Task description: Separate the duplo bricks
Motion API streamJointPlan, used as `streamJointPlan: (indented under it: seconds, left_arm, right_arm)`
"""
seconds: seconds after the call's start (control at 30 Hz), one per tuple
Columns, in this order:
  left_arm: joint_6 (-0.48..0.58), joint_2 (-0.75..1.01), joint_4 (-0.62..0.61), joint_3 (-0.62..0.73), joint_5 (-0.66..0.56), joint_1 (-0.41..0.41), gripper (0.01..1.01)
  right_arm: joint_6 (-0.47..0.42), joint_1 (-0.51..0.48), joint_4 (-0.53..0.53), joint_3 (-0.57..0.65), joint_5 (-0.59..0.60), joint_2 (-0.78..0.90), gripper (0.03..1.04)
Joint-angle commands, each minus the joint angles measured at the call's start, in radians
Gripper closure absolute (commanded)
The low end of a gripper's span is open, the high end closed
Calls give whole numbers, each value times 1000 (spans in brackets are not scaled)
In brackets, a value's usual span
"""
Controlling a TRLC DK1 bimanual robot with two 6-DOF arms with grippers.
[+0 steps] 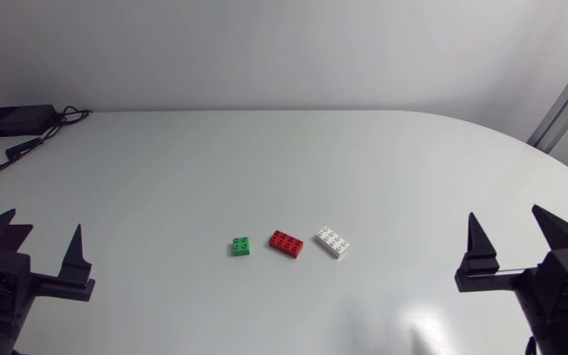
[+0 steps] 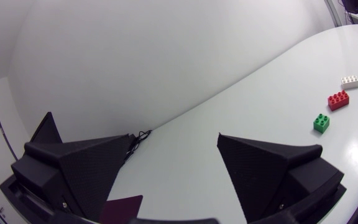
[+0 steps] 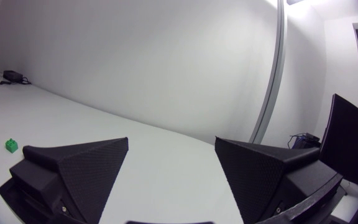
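So green brick [image 1: 240, 246], red brick [image 1: 287, 243] and white brick [image 1: 332, 242] sit apart in a row on the desk [image 1: 166, 168], row running tool to tool: green end faces left tool [image 1: 42, 223], white end faces right tool [image 1: 507, 215], both gaping, empty.

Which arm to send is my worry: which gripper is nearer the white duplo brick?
Right. The right gripper is right of the white duplo brick; the left gripper is farther, past the red brick and green brick.

Robot lab: white table [image 1: 264, 158], right gripper [image 1: 506, 211]
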Motion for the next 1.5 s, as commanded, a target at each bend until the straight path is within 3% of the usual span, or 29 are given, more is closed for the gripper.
streamJointPlan:
  seconds: [0.0,0.2,0.3,0.33,0.4,0.57,0.67,0.8,1.03,1.17,1.47]
  left_arm:
    - [-4,-17,-33,-10,-1,21,48]
    - [-5,-19,-28,-10,-7,33,48]
    - [-71,-19,70,-25,-6,33,48]
    - [-80,-20,162,-56,-7,33,48]
    - [-91,-20,187,-59,3,27,48]
    - [-117,-20,164,-59,19,-98,46]
    - [-160,-20,134,-57,95,-55,46]
    - [-220,-20,127,-57,95,-13,46]
    - [-472,-19,127,-57,94,68,46]
    - [-488,-17,127,-59,94,65,46]
    - [-504,-17,127,-59,94,56,46]
  right_arm:
    - [64,-26,-17,-41,-12,-9,62]
    - [64,-107,-36,-41,-142,-7,62]
    - [64,-130,-42,-43,-211,-9,62]
    - [64,-136,-44,-41,-231,-9,62]
    - [64,-144,-47,-41,-262,-9,62]
    - [69,-178,-51,-43,-309,-9,62]
    - [72,-195,-53,-43,-317,-9,62]
    - [104,-219,-54,-43,-334,-9,62]
    - [176,-225,-54,-43,-338,-9,62]
    - [225,-256,-56,-43,-340,-9,62]
    - [227,-264,-56,-43,-341,-9,62]
